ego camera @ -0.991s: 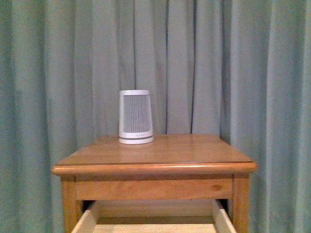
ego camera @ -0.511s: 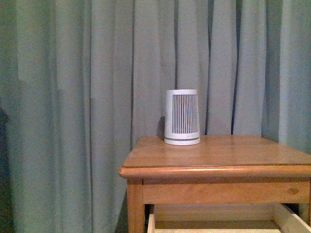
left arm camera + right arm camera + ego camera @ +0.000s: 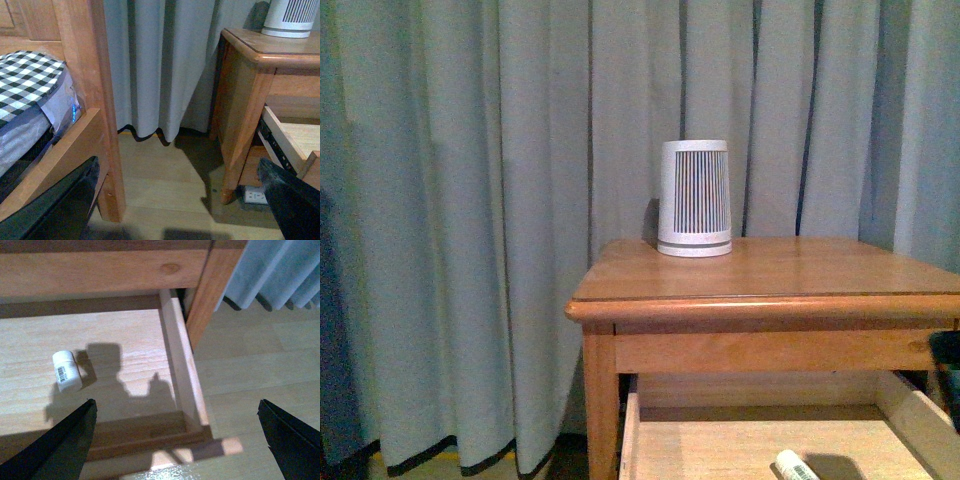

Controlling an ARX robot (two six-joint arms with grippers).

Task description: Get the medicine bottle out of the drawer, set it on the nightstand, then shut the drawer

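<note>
Medicine bottle (image 3: 66, 371) is seen lying on its side on the pale floor of the drawer (image 3: 180, 365), which stands open under the nightstand (image 3: 770, 275) top. The right gripper (image 3: 175, 404) is held over the drawer's side wall, fingers spread wide and empty. The left gripper (image 3: 176, 166) is likewise parted, held between the bed frame (image 3: 100, 100) and the nightstand. A white ribbed device (image 3: 694, 198) is set upright on the top

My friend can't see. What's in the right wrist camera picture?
A small white medicine bottle lies on its side in the open wooden drawer. The right gripper, open wide, hangs over the drawer.
</note>
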